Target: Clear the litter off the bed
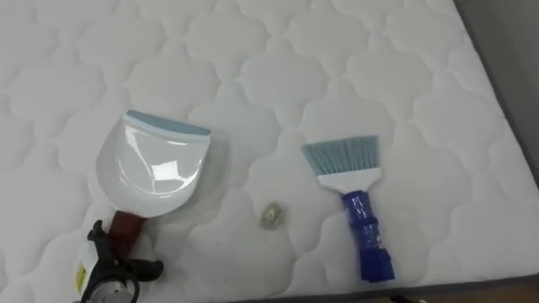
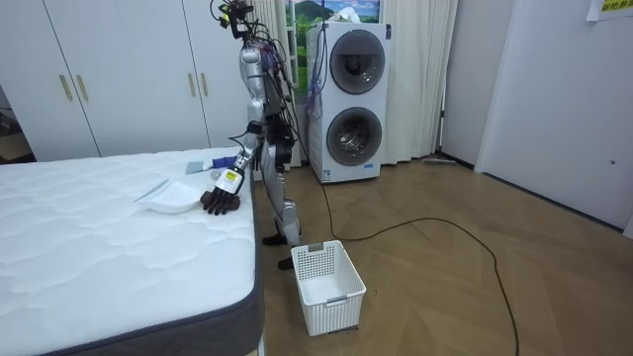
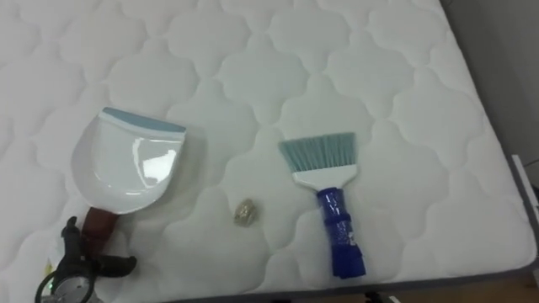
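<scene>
Left eye view: my left hand (image 1: 114, 263) is open at the dustpan (image 1: 156, 164) handle. The crumb (image 1: 270, 215) lies at its 3 o'clock and the brush (image 1: 349, 181) beyond, handle toward 6. Room view: I stand at the bed (image 2: 99, 237) edge.

A white plastic dustpan (image 1: 156, 164) with a pale blue lip and a reddish-brown handle is lying flat on the white quilted mattress (image 1: 337, 50), its lip pointing away from the robot. The left robot hand (image 1: 114, 265) is open at its handle. A small beige crumpled scrap (image 1: 270, 215) is lying between the dustpan and a blue-handled hand brush (image 1: 354, 202), touching neither. The brush is lying flat, its pale blue bristles pointing away.
</scene>
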You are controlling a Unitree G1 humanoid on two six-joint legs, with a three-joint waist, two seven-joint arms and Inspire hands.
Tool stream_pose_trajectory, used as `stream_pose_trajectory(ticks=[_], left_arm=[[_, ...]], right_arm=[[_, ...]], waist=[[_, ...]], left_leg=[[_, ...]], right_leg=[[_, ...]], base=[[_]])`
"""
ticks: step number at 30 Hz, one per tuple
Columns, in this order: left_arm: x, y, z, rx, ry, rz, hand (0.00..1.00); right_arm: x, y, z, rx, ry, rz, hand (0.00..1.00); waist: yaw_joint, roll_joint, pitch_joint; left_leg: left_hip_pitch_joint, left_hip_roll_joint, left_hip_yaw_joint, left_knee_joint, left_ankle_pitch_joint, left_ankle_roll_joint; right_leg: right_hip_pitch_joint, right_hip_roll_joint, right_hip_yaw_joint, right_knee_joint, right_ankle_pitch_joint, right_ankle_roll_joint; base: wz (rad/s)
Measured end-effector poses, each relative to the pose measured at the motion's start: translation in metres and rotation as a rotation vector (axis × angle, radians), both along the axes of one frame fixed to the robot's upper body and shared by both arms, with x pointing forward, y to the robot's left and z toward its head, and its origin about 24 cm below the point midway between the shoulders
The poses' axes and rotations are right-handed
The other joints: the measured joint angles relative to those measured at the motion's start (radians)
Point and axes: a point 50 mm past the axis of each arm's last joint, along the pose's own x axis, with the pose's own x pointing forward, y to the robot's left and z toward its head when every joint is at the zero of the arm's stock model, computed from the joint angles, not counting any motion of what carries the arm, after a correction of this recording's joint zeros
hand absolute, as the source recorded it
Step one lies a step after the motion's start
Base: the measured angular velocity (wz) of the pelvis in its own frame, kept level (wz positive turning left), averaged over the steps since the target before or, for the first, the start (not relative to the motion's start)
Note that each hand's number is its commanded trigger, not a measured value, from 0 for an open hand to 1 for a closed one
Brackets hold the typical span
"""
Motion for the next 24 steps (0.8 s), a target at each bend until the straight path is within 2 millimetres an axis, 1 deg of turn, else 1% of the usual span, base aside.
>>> stream_pose_trajectory(ticks=[1,3,5,8,10,12,14,18,20,22,24], left_arm=[[0.001,0.001,0.001,0.001,-0.001,0.000,0.08],[0.004,0.003,0.002,0.000,0.000,-0.008,0.69],[0.007,0.005,0.004,0.000,0.000,-0.014,1.00],[0.014,0.008,0.008,0.005,-0.008,-0.016,1.00],[0.018,0.016,0.012,0.030,-0.017,0.000,1.00],[0.018,0.029,0.017,0.060,-0.019,0.012,1.00],[0.018,0.031,0.018,0.063,-0.018,0.018,1.00],[0.016,0.029,0.016,0.050,-0.005,0.022,1.00],[0.014,0.028,0.013,0.040,0.023,0.007,1.00],[0.012,0.022,0.009,0.024,0.048,-0.026,1.00],[0.013,0.011,0.005,-0.006,0.058,-0.055,1.00]], right_arm=[[0.000,0.000,0.000,0.001,0.000,0.000,0.00],[0.000,0.000,0.000,0.003,0.000,0.002,0.00],[0.000,0.001,0.000,0.004,-0.001,0.001,0.00],[0.001,0.001,0.000,0.006,-0.006,-0.007,0.00],[0.001,0.001,0.000,0.010,-0.011,-0.017,0.00],[0.001,0.001,0.000,0.005,-0.012,-0.003,0.00],[0.002,0.001,0.001,0.004,-0.014,-0.001,0.00],[0.003,0.001,0.001,0.004,-0.018,-0.005,0.00],[0.003,0.000,0.001,0.003,-0.022,0.000,0.00],[0.003,0.000,0.001,0.003,-0.028,0.001,0.00],[0.004,0.000,0.002,0.002,-0.032,0.002,0.00]], waist=[[-0.001,-0.001,0.0005],[-0.002,-0.004,0.0011],[-0.003,-0.003,0.0011],[-0.003,-0.003,0.0011],[-0.003,-0.003,0.0012],[-0.003,-0.003,0.0014],[-0.004,-0.003,0.0016],[-0.004,-0.001,0.0038],[-0.005,0.001,0.0053],[-0.009,0.002,0.0066],[-0.009,0.004,0.0082]], left_leg=[[-0.003,0.000,0.001,0.001,0.000,0.000],[-0.018,0.000,0.002,0.013,0.000,0.000],[-0.024,0.001,0.013,0.018,0.000,0.000],[-0.043,0.002,0.013,0.032,0.000,0.000],[-0.050,0.002,0.013,0.034,0.000,0.000],[-0.049,0.001,0.014,0.034,0.000,0.001],[-0.049,0.000,0.015,0.033,0.001,0.001],[-0.047,-0.001,0.038,0.033,0.001,0.003],[-0.047,-0.001,0.040,0.033,0.002,0.003],[-0.047,-0.001,0.045,0.033,0.002,0.003],[-0.048,0.001,0.056,0.030,0.004,0.007]], right_leg=[[-0.002,0.000,0.000,0.000,0.000,0.000],[-0.006,-0.001,-0.002,0.000,0.000,0.000],[-0.007,-0.001,-0.003,0.000,0.000,0.000],[-0.020,-0.001,-0.005,0.000,0.002,-0.001],[-0.025,-0.002,-0.007,0.001,0.003,-0.001],[-0.025,-0.003,-0.008,0.003,0.003,-0.001],[-0.025,-0.006,-0.010,0.006,0.003,-0.001],[-0.025,-0.012,-0.010,0.013,0.001,0.003],[-0.025,-0.013,-0.010,0.013,0.000,0.004],[-0.026,-0.013,-0.009,0.013,0.000,0.004],[-0.028,-0.014,-0.008,0.014,0.000,0.004]], base=[[0.00],[0.08],[0.09],[0.08],[0.05],[0.00],[0.00],[0.00],[0.00],[0.00],[0.00]])
